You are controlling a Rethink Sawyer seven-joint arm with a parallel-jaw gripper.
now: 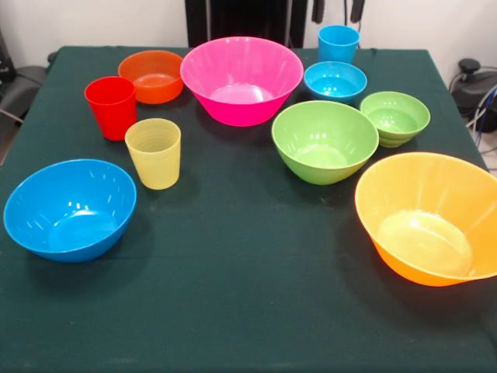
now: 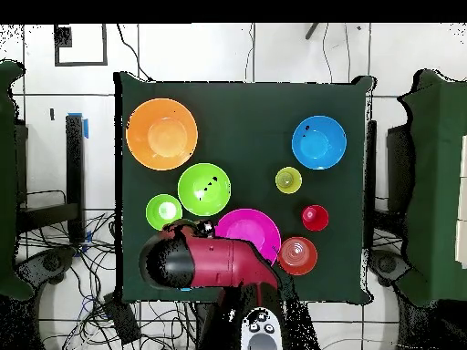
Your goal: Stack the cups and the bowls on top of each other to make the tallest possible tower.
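All bowls and cups stand apart on the dark green table (image 1: 233, 311); nothing is stacked. The large pink bowl (image 1: 241, 78) is at the far middle and the large yellow-orange bowl (image 1: 431, 217) near right. The medium green bowl (image 1: 324, 140), small green bowl (image 1: 394, 117), small blue bowl (image 1: 335, 81) and light blue cup (image 1: 338, 43) stand right of centre. The small orange bowl (image 1: 152, 75), red cup (image 1: 111, 106), yellow cup (image 1: 154, 151) and medium blue bowl (image 1: 70, 208) are on the left. My gripper (image 1: 337, 9) shows only its tips at the top edge, apart and empty, above the light blue cup.
In the overhead view the red arm (image 2: 219, 262) lies over the table's edge by the base, hiding the light blue cup and small blue bowl. Dark chairs and cables stand round the table.
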